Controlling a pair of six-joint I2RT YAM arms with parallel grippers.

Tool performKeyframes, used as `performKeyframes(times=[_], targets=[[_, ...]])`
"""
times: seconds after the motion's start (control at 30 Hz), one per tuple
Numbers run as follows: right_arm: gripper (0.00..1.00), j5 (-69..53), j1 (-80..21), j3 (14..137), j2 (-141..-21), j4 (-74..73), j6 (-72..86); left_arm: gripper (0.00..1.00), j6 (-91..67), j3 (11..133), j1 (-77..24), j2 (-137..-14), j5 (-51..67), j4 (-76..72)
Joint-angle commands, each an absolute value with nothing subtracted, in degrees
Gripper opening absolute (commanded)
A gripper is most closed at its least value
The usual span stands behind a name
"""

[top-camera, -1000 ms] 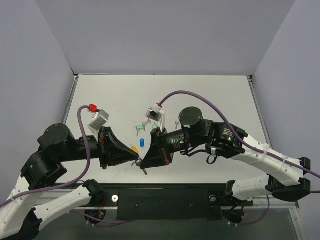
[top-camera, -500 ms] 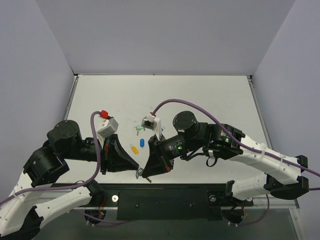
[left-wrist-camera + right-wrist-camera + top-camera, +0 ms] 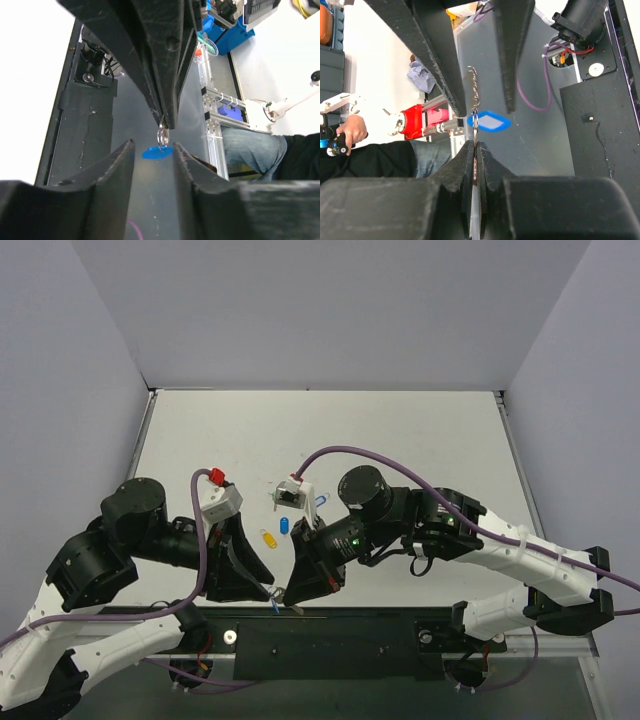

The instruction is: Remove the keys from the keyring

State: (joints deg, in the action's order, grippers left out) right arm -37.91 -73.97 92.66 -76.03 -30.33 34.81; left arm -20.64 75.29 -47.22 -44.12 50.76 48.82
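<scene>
Clearly, the right gripper is clenched on the keyring, a tiny metal ring carrying a light-blue oval plastic tag with a white label window. Its two black fingers press flat together, with the ring's wire pinched edge-on between their tips. The small silver-grey metal key hangs on the same ring and points away from the left gripper. It lies just beside one of the right gripper's fingers; whether it touches the finger I cannot tell. The left gripper's jaws are released, standing apart with nothing gripped between them. In the left wrist view the blue tag shows in the gap between them, while the ring dangles from the right gripper's tip. From above, both grippers meet tip to tip over the near edge of the white table, just above the black front panel, with the keyring lifted off the surface. Farther back on the table lie a yellow oval tag and a darker solid-blue tag, close together and apart from the held ring.
</scene>
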Motion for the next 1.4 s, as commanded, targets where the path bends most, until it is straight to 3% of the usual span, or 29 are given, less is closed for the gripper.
performKeyframes(times=[0.0,0.13,0.27,0.37,0.5,0.9,1.37], targets=[[0.0,-38.7,-74.4,95.6,-75.1,-29.4,33.9,0.53,-22.8,76.5,-47.5,-42.6,46.9,47.9],[0.0,-38.3,-74.4,95.4,-74.6,-29.6,34.2,0.74,-25.4,76.4,-47.5,-41.0,41.3,45.6],[0.0,-37.0,-74.4,95.2,-74.2,-29.5,34.3,0.74,-30.7,75.9,-47.5,-38.9,32.4,41.8],[0.0,-34.7,-74.4,95.4,-73.8,-29.4,34.4,0.73,-35.3,73.2,-47.5,-35.9,27.9,37.2],[0.0,-33.8,-74.4,95.2,-73.6,-28.5,35.1,0.64,-41.8,68.7,-47.5,-31.2,23.8,31.7],[0.0,-30.9,-74.4,95.8,-73.6,-27.7,35.1,0.56,-49.6,59.9,-47.5,-26.5,30.4,18.7],[0.0,-27.6,-73.8,96.3,-73.7,-26.1,35.7,0.45,-55.3,51.2,-47.5,-19.8,24.5,11.1]])
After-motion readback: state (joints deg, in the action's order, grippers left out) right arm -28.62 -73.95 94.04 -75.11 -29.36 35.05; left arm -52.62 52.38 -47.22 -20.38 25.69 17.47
